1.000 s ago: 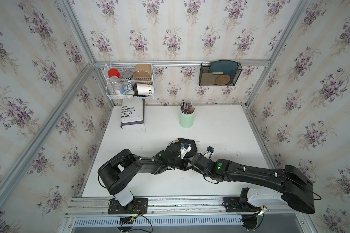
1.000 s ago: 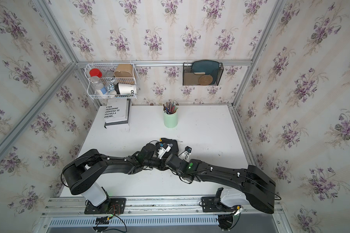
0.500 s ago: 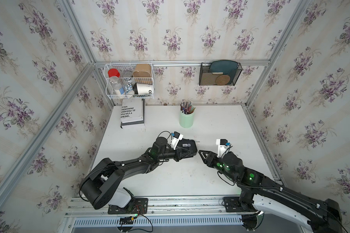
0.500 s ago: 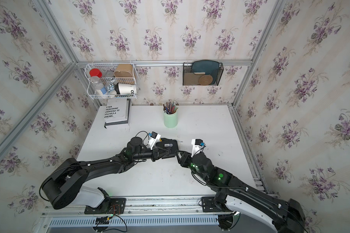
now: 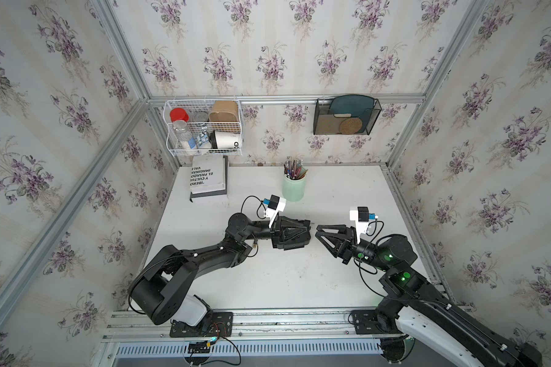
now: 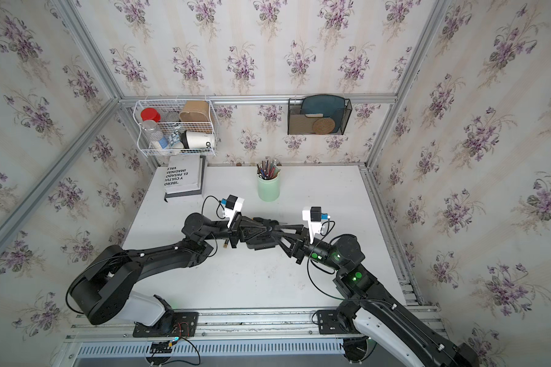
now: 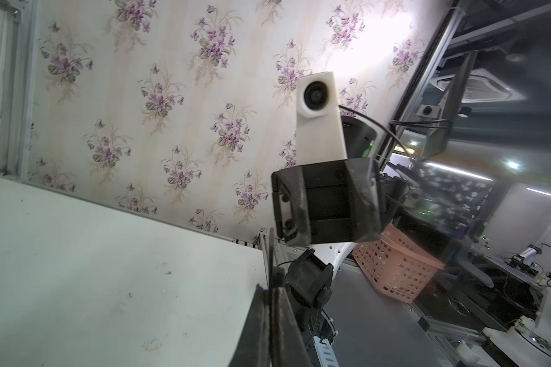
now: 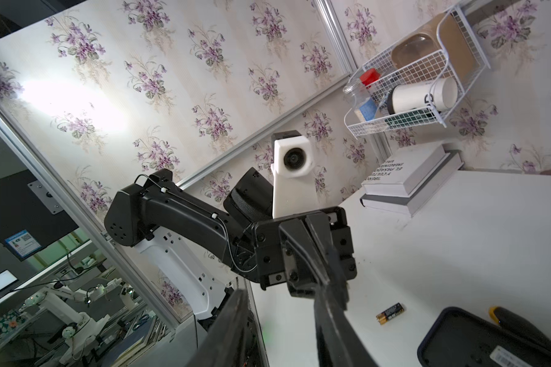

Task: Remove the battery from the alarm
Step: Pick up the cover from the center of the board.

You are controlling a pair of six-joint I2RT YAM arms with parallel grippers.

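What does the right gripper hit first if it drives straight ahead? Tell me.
Most likely the left gripper, shut and facing the right gripper nearly tip to tip. The alarm lies lower, beside that line; depth is unclear.

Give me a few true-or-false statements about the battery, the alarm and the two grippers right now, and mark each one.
1. The battery lies on the table, outside the alarm. True.
2. The right gripper holds the battery. False: it is open and empty.
3. The left gripper is wide open. False: it is shut.
4. The green pen cup stands upright. True.
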